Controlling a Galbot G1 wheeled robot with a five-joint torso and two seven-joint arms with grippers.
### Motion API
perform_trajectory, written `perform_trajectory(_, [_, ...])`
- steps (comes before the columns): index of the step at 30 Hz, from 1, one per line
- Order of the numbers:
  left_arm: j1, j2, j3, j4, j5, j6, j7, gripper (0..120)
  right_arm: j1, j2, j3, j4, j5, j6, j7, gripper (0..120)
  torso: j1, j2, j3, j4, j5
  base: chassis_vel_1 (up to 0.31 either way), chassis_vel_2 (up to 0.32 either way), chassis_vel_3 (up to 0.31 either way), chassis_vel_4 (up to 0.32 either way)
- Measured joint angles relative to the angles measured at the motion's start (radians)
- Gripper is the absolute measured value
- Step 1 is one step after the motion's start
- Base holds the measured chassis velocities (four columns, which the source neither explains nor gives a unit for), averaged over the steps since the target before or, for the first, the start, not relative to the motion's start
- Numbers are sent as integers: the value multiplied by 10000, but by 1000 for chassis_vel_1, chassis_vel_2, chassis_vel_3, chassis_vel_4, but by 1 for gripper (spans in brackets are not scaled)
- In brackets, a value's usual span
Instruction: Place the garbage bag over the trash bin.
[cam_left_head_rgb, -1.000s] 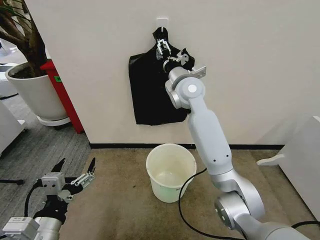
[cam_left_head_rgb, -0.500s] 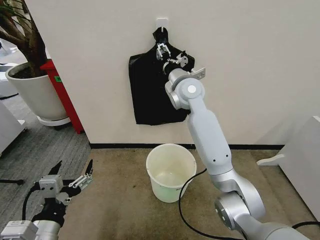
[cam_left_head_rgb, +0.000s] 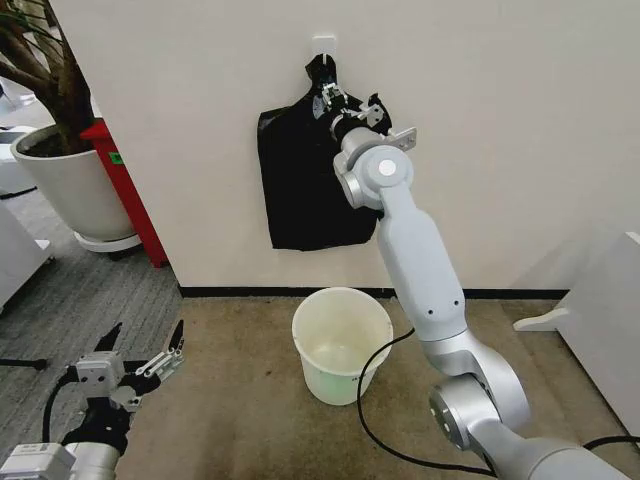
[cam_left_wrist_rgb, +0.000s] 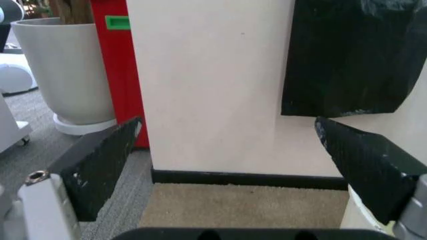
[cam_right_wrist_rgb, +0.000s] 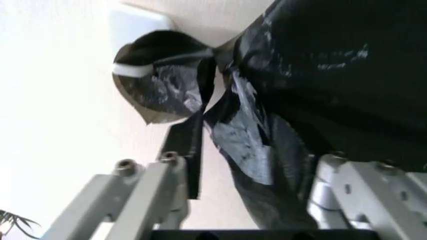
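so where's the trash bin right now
In the head view the trash bin stands upright on the carpet near the wall, directly below the black garbage bag hanging on the wall hook, just left of the right arm's lower section.

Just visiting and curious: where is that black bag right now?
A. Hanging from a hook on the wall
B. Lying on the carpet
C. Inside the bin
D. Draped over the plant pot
A: the bag hangs flat against the wall from a white hook, above the bin, with the right gripper open at its neck.
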Motion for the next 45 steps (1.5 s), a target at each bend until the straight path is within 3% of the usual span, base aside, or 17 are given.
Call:
perform_trajectory(3, [0,-2,-1,0,1,-2,0,100,-12,1,-47,40,0,2,18,24,0,0,0,0,0,0,0,0,0])
perform_trajectory(4, [0,-5,-4,0,2,-5,0,100,-41,3,-81,55,10,11,24,14,0,1,0,0,0,0,0,0,0])
perform_trajectory(6, [0,-8,-5,0,4,-9,-1,100,-47,3,-69,58,86,17,36,5,0,1,0,0,0,0,0,0,0])
perform_trajectory(9, [1,-11,-6,0,6,-13,-1,100,-47,3,-53,86,190,36,92,0,0,1,0,0,0,0,0,0,0])
perform_trajectory(18, [13,-36,-16,0,40,-66,-3,100,-47,3,136,576,1480,453,1262,0,0,1,0,0,0,0,0,0,0])
perform_trajectory(31, [96,-177,-52,0,275,-394,2,100,-36,2,12,1285,2316,1211,4064,0,0,2,-1,0,0,0,0,0,0])
perform_trajectory(45, [93,-329,38,0,500,-513,84,100,-2650,-345,-366,2811,2326,1056,4306,0,-1,2,-1,-1,0,0,0,0,0])
